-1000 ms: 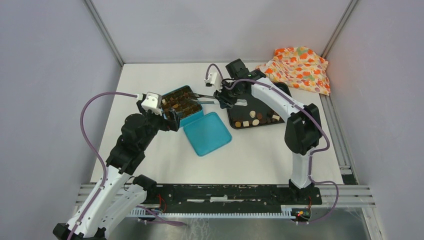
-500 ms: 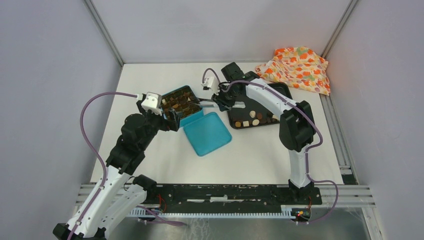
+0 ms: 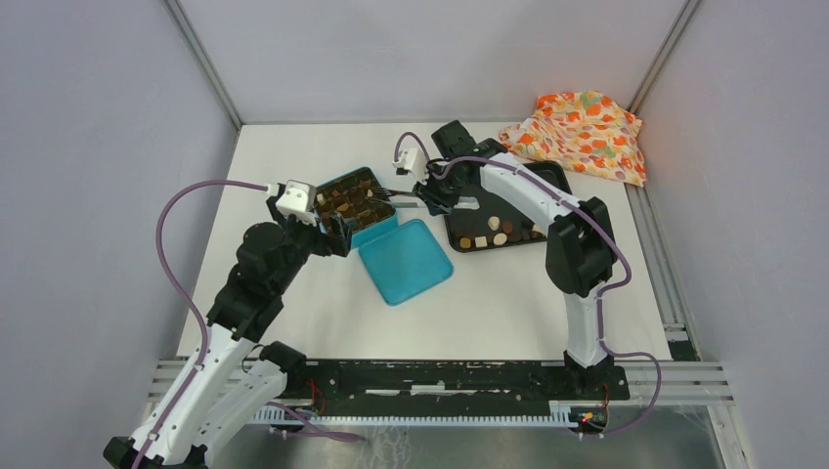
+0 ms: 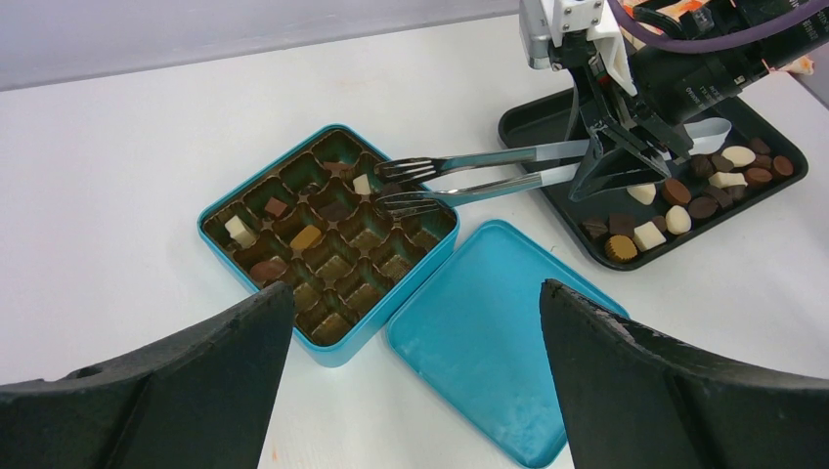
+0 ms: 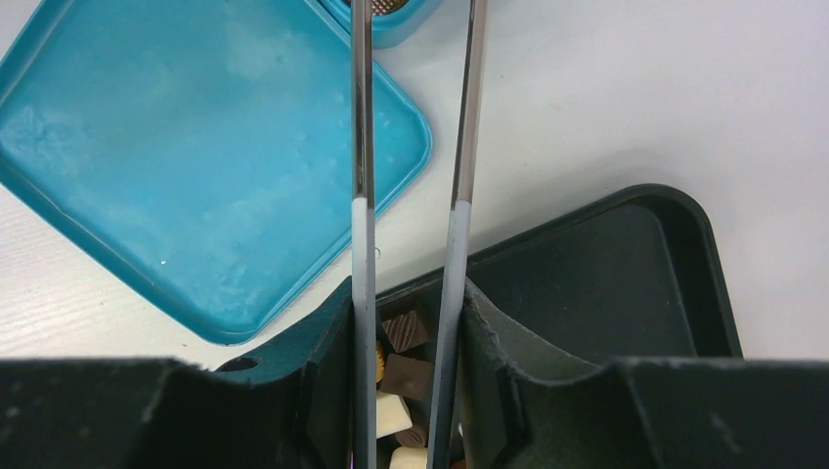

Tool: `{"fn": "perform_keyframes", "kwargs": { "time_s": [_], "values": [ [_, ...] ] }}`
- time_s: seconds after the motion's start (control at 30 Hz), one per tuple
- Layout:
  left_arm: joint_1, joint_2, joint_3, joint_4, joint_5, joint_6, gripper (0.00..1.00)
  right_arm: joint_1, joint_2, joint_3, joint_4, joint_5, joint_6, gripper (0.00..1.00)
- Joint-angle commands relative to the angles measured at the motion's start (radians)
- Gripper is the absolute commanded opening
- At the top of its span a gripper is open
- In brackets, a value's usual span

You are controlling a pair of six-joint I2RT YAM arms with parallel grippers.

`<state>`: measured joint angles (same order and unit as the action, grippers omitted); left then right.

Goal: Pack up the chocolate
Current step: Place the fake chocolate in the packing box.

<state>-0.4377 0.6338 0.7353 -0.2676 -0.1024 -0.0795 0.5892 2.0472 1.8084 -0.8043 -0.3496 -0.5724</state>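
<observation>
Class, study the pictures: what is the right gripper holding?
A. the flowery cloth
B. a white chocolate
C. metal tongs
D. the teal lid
C: the right gripper clamps both arms of the metal tongs, whose forked tips reach over the teal tin.

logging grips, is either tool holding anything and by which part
The right tool clamps the metal tongs by their handle end, squeezing both arms. The left tool holds nothing.

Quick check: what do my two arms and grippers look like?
The left arm and right arm match: white links, black joints, a purple cable trailing each, a white camera block at each wrist. The left gripper and right gripper have broad matte-black wedge fingers.
</observation>
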Motion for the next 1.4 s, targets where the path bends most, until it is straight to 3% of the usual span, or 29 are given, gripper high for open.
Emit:
{"fn": "perform_keyframes", "kwargs": {
  "time_s": [0.0,0.8,1.17,1.37],
  "values": [
    [0.006,-0.009,0.014,0.018,0.003,0.0,1.0,0.008,-0.001,0.06,0.023,0.029,0.011,0.4],
    [0.006,-0.015,0.012,0.016,-0.004,0.001,1.0,0.007,-0.028,0.046,0.016,0.029,0.008,0.46],
    [0.004,-0.017,0.012,0.016,-0.005,0.0,1.0,-0.002,-0.217,-0.124,0.056,0.016,-0.003,0.46],
    [0.005,-0.017,0.012,0.016,-0.006,0.001,1.0,-0.07,-0.359,-0.272,0.106,-0.011,-0.001,0.45]
  ]
}}
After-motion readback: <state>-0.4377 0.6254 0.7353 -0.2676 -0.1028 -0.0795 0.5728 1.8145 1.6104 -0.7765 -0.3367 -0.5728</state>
